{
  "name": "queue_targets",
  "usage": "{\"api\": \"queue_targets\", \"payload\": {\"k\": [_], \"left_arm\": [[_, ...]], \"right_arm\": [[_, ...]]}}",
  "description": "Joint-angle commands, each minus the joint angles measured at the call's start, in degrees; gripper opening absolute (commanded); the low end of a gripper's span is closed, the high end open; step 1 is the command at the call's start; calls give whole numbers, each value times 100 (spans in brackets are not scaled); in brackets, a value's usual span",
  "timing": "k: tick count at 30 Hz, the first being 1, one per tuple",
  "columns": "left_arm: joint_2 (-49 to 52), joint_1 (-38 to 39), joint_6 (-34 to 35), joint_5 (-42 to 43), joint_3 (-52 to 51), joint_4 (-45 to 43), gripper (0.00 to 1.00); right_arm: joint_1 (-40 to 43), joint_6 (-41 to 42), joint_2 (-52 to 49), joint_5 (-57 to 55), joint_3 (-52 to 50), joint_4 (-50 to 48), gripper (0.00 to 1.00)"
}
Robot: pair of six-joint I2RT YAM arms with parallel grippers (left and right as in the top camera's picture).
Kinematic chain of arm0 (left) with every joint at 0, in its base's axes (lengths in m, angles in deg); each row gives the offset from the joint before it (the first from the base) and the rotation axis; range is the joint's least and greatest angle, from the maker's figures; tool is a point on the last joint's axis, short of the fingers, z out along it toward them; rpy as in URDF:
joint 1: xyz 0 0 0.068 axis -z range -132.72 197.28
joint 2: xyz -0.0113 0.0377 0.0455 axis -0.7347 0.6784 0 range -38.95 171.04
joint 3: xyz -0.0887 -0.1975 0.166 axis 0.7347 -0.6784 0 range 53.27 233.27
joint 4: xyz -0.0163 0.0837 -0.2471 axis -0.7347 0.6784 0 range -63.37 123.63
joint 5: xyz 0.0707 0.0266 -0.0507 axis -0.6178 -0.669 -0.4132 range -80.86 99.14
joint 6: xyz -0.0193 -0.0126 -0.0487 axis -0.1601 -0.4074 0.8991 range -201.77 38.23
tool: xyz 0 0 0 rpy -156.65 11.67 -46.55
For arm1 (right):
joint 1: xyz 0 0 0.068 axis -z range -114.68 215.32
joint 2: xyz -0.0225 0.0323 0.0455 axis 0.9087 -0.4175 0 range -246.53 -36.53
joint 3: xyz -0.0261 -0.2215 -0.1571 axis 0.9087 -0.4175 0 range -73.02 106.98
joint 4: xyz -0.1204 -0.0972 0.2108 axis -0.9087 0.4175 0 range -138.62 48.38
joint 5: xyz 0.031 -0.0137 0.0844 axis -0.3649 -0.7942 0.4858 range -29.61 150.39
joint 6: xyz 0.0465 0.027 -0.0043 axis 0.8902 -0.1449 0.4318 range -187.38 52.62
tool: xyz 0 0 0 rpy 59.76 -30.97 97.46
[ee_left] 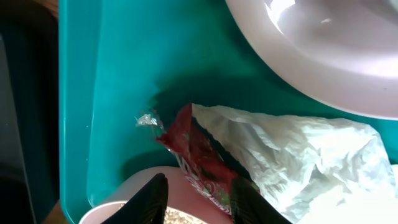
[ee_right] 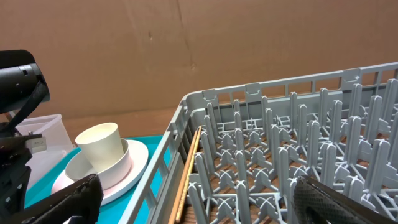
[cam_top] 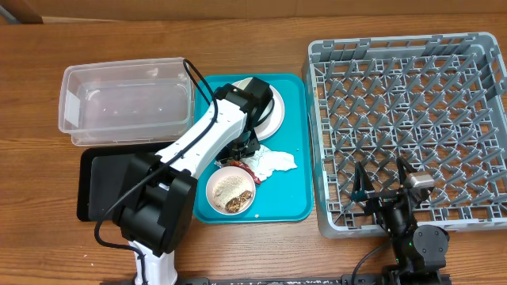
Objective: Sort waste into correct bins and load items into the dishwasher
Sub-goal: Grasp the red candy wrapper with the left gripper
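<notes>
Rate the task as barely begun: on the bench (cam_top: 32, 237), find the rack (cam_top: 315, 134) holding only two sticks (ee_right: 188, 174), no waste visible in the clear bin (cam_top: 127, 103) or black bin (cam_top: 95, 186), and the tray (cam_top: 289, 194) carrying plate (ee_left: 323, 50), cup (ee_right: 102, 146), bowl (cam_top: 210, 188), napkin (ee_left: 298, 155) and wrapper (ee_left: 193, 146). Read the left tool (ee_left: 200, 182) as closing, fingers straddling the wrapper beside the bowl. Read the right tool (ee_right: 196, 186) as released, empty, at the rack's near edge.

Left arm (cam_top: 207, 133) hides cup (ee_right: 99, 147) overhead; plate (cam_top: 273, 119) half-covered.

Teal tray (cam_top: 297, 103), red wrapper (ee_left: 194, 148), white napkin (ee_left: 298, 155) — grey lattice rack (cam_top: 412, 103), black bin (cam_top: 99, 188).
</notes>
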Motion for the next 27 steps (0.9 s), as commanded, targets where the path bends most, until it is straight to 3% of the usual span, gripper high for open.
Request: {"api": "queue_targets", "payload": {"k": [1, 6, 14, 21, 27], "left_arm": [[46, -33, 98, -214, -59, 2, 35], [46, -2, 98, -214, -120, -24, 33], [46, 0, 96, -219, -149, -48, 4], [-33, -103, 33, -531, 105, 210, 4], [-192, -256, -81, -975, 1405, 1322, 4]], "right_arm": [[-20, 9, 57, -52, -61, -26, 100], [-20, 9, 57, -52, -61, -26, 100], [-20, 9, 57, -52, -61, -26, 100], [-20, 9, 57, -52, -61, -28, 100], [-20, 9, 57, -52, -61, -26, 100]]}}
